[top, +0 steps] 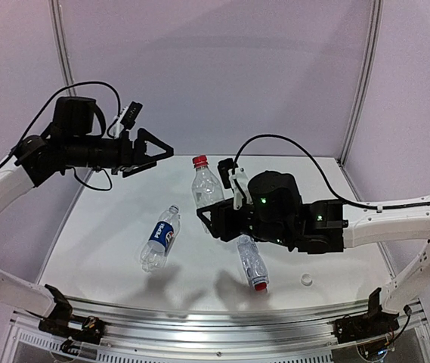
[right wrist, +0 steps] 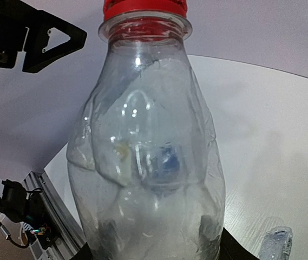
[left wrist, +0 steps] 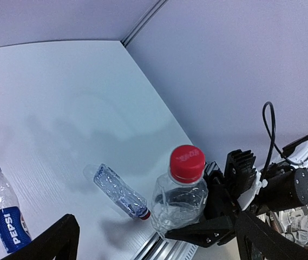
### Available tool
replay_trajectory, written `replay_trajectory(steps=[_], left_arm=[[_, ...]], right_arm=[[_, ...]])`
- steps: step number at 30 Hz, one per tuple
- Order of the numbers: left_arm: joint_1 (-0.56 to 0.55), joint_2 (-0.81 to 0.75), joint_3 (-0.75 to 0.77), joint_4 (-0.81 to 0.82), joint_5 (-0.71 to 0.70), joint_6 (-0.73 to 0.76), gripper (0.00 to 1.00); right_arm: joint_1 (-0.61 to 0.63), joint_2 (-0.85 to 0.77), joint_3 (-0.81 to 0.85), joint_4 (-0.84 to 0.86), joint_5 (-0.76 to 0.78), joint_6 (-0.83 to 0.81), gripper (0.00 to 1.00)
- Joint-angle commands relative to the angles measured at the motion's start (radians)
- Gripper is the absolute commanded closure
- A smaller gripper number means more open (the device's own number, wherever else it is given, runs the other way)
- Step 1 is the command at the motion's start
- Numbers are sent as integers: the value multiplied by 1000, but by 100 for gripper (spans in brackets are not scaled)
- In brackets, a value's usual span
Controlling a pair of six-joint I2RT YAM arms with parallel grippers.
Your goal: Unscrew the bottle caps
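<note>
Bottle (right wrist: 143, 162) in right claw (top: 208, 216), well inside table (top: 101, 249) edges; left claw (top: 151, 157) spread

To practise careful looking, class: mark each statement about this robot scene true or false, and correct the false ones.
1. The right claw holds a clear bottle upright. True.
2. That bottle's cap is white. False: it is red.
3. The Pepsi bottle stands upright. False: it lies on its side on the table.
4. The left claw is open and holds nothing. True.
5. A loose white cap lies on the table near the right arm. True.
</note>
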Motion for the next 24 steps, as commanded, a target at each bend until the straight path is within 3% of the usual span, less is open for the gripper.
replay_trajectory(steps=[1,8,15,22,24], left_arm=[[95,-78,-127,211,290,-15,1],[118,-108,-199,399,497,-73,6],[98,-78,-191,433,516,-95,18],[78,-53,-174,400,530,-77,39],[76,-54,-173,387,529,-71,53]], right_arm=[[0,-47,-69,240,-238,-16,68],[-24,13,-39,339,-482,28,68],[-31,89,47,317,-571,41,68],[-36,109,70,310,-584,46,68],[-36,110,71,304,-588,44,68]])
